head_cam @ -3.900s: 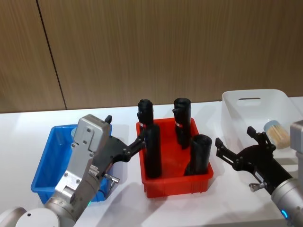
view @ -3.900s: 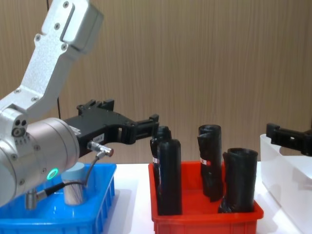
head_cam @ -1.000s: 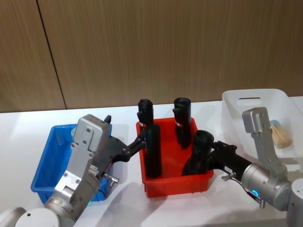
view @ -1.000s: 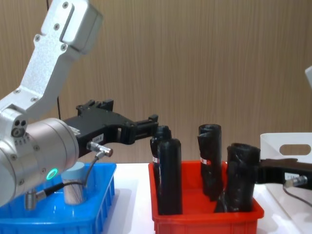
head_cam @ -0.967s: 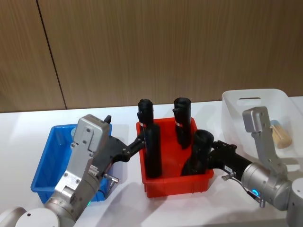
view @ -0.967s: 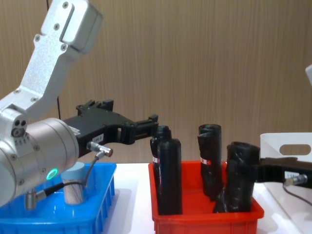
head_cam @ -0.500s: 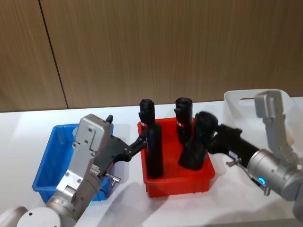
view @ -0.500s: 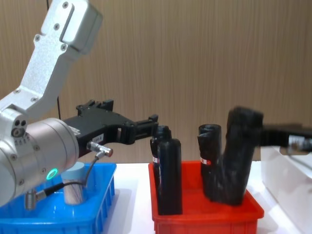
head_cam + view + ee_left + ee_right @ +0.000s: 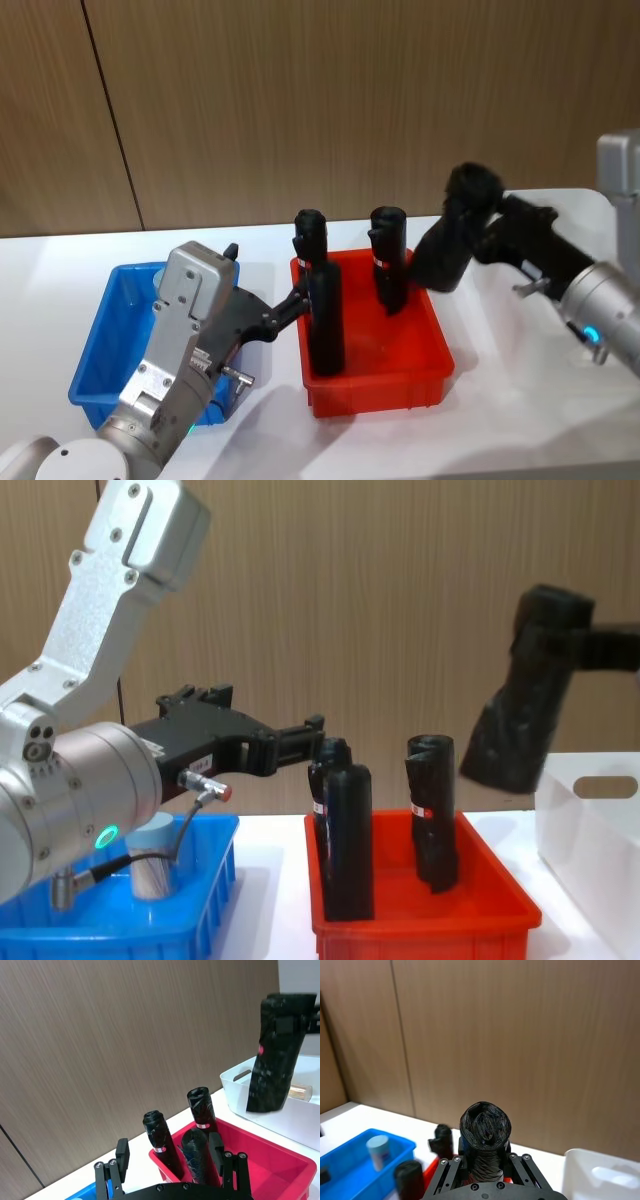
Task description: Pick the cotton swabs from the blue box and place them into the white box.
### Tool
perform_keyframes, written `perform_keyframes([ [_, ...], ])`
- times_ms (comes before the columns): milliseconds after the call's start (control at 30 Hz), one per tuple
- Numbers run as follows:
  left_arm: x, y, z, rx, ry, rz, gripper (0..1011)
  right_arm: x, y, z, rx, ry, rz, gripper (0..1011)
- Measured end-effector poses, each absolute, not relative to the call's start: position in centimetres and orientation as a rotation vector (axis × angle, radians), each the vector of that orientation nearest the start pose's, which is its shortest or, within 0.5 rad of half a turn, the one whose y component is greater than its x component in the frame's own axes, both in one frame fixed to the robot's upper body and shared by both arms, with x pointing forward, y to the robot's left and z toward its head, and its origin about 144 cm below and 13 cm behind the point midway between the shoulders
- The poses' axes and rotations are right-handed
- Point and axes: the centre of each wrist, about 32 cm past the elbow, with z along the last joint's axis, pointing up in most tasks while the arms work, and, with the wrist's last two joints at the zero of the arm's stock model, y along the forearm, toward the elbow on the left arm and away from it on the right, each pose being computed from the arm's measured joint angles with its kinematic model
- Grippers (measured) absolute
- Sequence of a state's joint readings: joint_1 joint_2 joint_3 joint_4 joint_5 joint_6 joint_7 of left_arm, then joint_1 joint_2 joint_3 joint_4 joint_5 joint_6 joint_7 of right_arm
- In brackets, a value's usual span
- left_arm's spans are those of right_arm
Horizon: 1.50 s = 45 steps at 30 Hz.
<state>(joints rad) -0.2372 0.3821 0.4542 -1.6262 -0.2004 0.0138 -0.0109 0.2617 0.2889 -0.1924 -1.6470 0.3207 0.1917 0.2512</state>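
One cotton swab jar (image 9: 154,866) with a pale-blue lid stands in the blue box (image 9: 120,932), also seen as a jar (image 9: 378,1148) in the right wrist view. Another swab jar (image 9: 299,1091) lies in the white box (image 9: 280,1112). My left gripper (image 9: 264,272) hangs open between the blue box (image 9: 98,345) and the red bin, holding nothing. My right gripper (image 9: 578,646) is shut on a black roll (image 9: 520,710), held tilted in the air above the red bin's right side, beside the white box (image 9: 592,815).
The red bin (image 9: 375,388) sits in the middle of the white table with three black rolls standing in it, the nearest one (image 9: 323,320) close to my left fingers. A wooden wall closes the back.
My right gripper, which had closed on the black roll in the red bin, has lifted it up and out, toward the white box. The left arm has not moved.
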Motion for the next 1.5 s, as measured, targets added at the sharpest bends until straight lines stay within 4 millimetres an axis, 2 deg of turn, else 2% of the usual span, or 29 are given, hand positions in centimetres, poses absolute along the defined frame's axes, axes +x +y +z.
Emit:
perform_keyframes([
  [267,49.2,19.8,120.4,0.061,-0.268,1.124,1004,51.7,-25.8,126.3,0.038,-0.142,-1.201,342],
  [467,49.2,19.8,120.4,0.061,-0.268,1.124,1004,52.2,-26.8,126.2,0.008,-0.184,-1.281,341],
  [800,49.2,19.8,120.4,0.061,-0.268,1.124,1004,53.4,-28.4,124.6,-0.051,-0.202,-1.383,342],
  [1333,49.2,19.8,120.4,0.061,-0.268,1.124,1004,54.9,-30.5,121.0,-0.142,-0.15,-1.484,342],
  [1500,49.2,19.8,120.4,0.061,-0.268,1.124,1004,55.1,-30.8,120.3,-0.158,-0.143,-1.498,440],
])
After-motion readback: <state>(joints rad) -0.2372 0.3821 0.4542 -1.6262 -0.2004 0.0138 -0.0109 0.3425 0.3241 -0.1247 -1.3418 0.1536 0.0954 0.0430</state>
